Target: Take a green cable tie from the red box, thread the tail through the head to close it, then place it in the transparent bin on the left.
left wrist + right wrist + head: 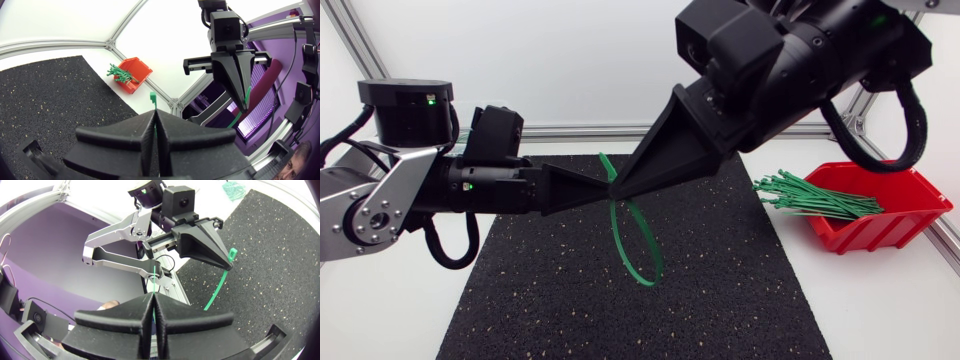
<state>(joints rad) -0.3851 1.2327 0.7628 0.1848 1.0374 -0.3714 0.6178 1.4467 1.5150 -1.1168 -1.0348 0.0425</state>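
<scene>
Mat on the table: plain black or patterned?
The mat is black with fine pale speckles, which show best in the right wrist view.

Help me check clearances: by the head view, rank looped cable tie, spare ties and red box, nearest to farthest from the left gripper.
1. looped cable tie: held in the left gripper.
2. spare ties: right, overhanging the box's rim.
3. red box: far right.

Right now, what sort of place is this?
Likely a robotics lab bench: a black speckled rubber mat on a white table, a red plastic box of green cable ties, and black wedge-fingered left gripper and right gripper holding one looped green cable tie.
</scene>
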